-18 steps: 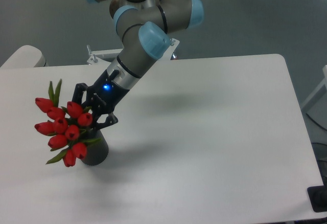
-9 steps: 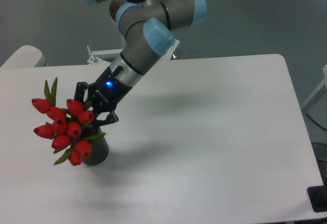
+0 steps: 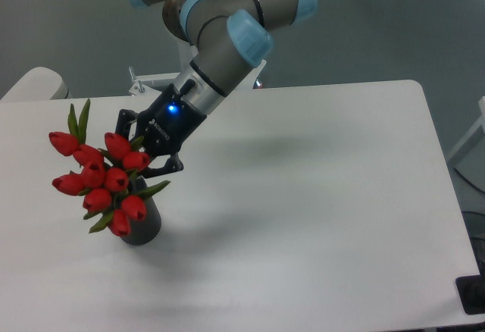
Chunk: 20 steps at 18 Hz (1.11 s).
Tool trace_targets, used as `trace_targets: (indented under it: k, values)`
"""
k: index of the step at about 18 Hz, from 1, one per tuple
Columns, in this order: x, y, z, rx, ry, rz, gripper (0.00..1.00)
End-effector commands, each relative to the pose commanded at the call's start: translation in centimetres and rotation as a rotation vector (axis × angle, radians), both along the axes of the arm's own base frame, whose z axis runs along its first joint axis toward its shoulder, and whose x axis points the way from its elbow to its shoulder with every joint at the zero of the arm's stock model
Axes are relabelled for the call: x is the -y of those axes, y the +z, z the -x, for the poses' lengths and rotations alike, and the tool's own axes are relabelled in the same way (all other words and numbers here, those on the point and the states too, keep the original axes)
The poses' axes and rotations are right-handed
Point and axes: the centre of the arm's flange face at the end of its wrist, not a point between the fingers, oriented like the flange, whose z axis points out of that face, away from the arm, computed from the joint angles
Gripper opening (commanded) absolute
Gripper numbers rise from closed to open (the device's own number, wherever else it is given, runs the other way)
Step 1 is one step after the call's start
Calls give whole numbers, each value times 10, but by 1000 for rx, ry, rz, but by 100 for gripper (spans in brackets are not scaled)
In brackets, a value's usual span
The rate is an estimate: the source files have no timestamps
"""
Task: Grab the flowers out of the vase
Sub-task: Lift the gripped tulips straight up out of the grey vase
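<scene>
Claw: we are seeing the black two-finger claw (image 3: pixel 141 155) reaching down to the left from the grey arm with pale blue joint caps (image 3: pixel 227 44), with a small blue light glowing on its wrist. Its fingers are sitting on either side of the bunch just behind the blooms, one finger (image 3: pixel 123 122) showing above and one (image 3: pixel 168 167) below. It is looking pinched on the stems, though the blooms are hiding the contact itself.

Flowers: we are looking at the bunch of red tulips with green leaves and stems (image 3: pixel 102 182), which is leaning out to the left of the claw. Two green leaf tips are pointing up at its upper left, and more leaves are sticking out at the lower left and right.

Vase: the short dark grey-black cylindrical vase (image 3: pixel 142 224) is standing upright on the counter, directly under the bunch. The lowest blooms are overlapping its mouth, so we cannot tell whether the stems are sitting inside it.

Counter: the white counter with rounded corners (image 3: pixel 318 195) is carrying the vase near its left side, and the arm's soft shadow is lying across it.

Behind: a small metal bracket (image 3: pixel 140 86) is showing at the counter's far edge, against the grey floor (image 3: pixel 364 29).
</scene>
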Motion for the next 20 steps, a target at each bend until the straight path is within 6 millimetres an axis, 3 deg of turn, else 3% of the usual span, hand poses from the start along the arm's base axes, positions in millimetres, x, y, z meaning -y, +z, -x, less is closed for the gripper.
trace_targets:
  k: [10, 20]
  values:
    - [2, 62, 17, 42, 59, -58, 24]
    - [5, 97, 26, 49, 87, -89, 21]
